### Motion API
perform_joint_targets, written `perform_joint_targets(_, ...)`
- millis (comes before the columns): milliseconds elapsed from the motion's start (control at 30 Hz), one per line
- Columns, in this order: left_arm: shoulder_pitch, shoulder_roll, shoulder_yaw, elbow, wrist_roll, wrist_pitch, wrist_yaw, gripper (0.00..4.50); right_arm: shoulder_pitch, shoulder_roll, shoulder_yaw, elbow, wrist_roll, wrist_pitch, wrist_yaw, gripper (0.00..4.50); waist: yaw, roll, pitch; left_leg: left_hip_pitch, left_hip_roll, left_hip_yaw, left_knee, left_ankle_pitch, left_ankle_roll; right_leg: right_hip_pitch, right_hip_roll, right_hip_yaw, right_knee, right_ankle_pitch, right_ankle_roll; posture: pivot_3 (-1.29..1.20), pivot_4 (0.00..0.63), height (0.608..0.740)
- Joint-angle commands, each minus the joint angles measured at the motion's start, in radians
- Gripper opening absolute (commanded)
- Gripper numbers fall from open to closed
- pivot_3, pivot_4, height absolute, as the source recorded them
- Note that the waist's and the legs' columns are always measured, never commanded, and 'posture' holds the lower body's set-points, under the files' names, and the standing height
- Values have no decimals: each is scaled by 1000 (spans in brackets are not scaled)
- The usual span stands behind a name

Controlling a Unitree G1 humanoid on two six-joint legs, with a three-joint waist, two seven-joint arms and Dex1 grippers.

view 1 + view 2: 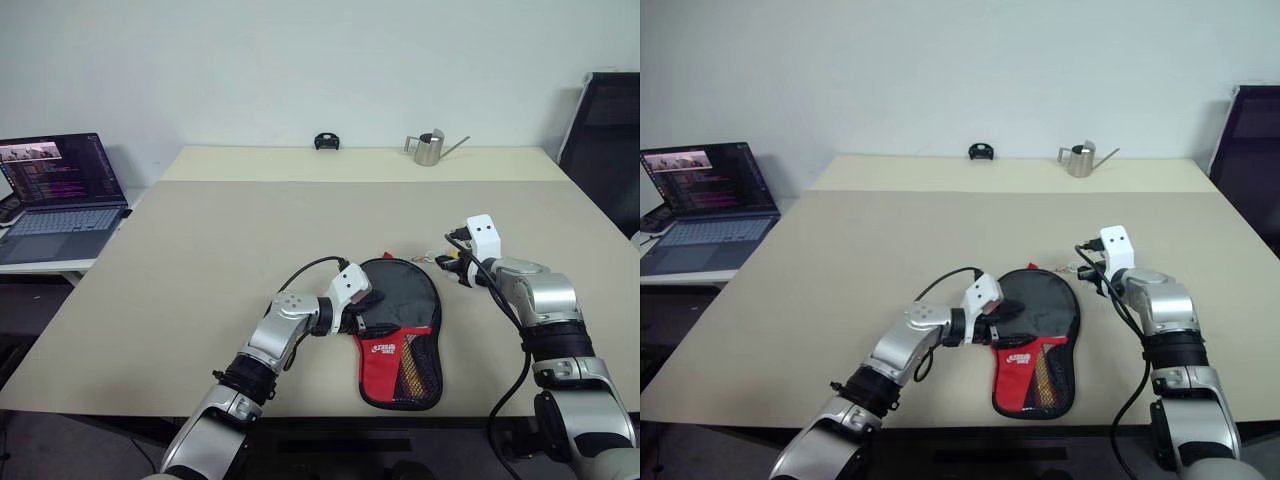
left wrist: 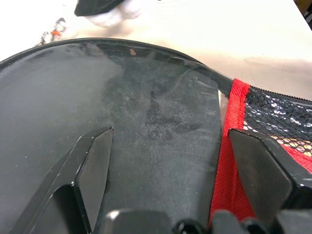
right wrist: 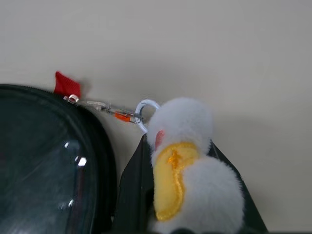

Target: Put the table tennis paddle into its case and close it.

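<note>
While right gripper (image 3: 183, 195) pinches plush charm (image 3: 187, 165) (zipper-clipped), case (image 1: 400, 330) flat on table (image 1: 200, 260)

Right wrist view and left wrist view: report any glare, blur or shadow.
Right wrist view: small bright glints on the case; the plush charm between the right tool's fingers is soft and out of focus. Left wrist view: a dull sheen across the case, and the left tool's fingers look blurred up close.

- Head stereo pair: looks forward and down over the counter (image 1: 200, 250); both eyes share the case (image 1: 398, 330), both arms, far wall.
- Left wrist cam: very close above the case, along the left tool (image 2: 170, 175).
- Right wrist cam: close, along the right tool (image 3: 192, 195), case edge beside.
</note>
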Motion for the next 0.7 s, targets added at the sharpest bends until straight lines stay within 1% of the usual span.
perform_joint_targets(33,12,8,-35,71,42,12,-6,4104,35,-40,-24,-140,29,66,6,300,1,0,0,0,0,0,0,0,0,0,0,0,0,0,0,0,150,740)
perform_joint_targets(367,-1,10,-47,120,58,-15,-14,4104,188,-146,-68,-404,112,241,26,296,14,0,0,-1,0,-2,0,0,0,1,0,-2,-3,0,0,0,150,740)
perform_joint_targets(533,-10,6,-55,137,59,-20,-17,4104,249,-193,-111,-516,175,334,39,296,23,0,0,-2,0,-4,-1,-1,1,2,0,-4,-8,0,1,0,150,740)
perform_joint_targets(700,-20,2,-59,157,60,-30,-20,4104,330,-253,-158,-641,262,440,82,295,27,0,0,-4,0,-6,-1,-1,2,3,0,-6,-10,0,1,0,150,740)
